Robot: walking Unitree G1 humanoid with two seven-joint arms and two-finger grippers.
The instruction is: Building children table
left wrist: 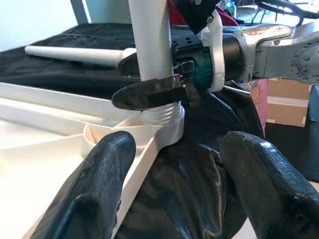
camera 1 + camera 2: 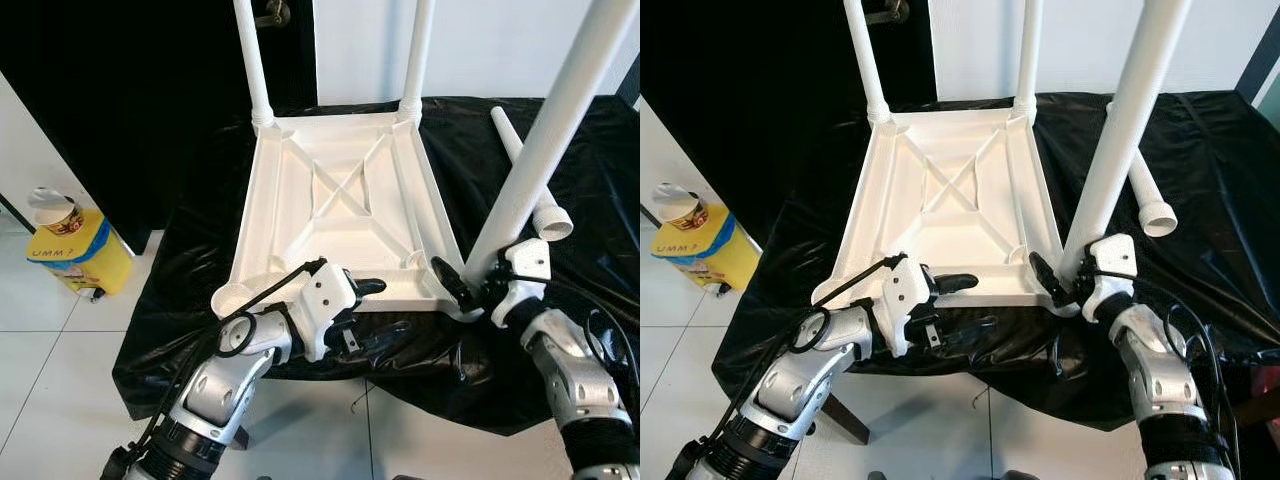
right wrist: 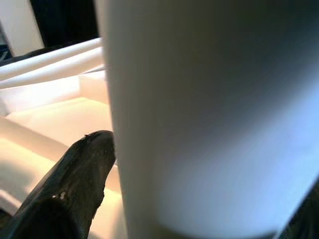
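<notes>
left eye view – right gripper (image 2: 468,280) clamps table leg (image 2: 545,150).

Two shiny silver arms, round and bumpy like stacked rings near the bottom. White plastic shells at both wrists, with small dark screw holes on the left shell. Black cables looped along the left arm (image 2: 225,385), thin black wires curled beside the right arm (image 2: 575,380). Long, fat, black fingers on the left gripper (image 2: 368,312) and the right gripper (image 2: 462,285), rubbery, a little scuffed.
</notes>
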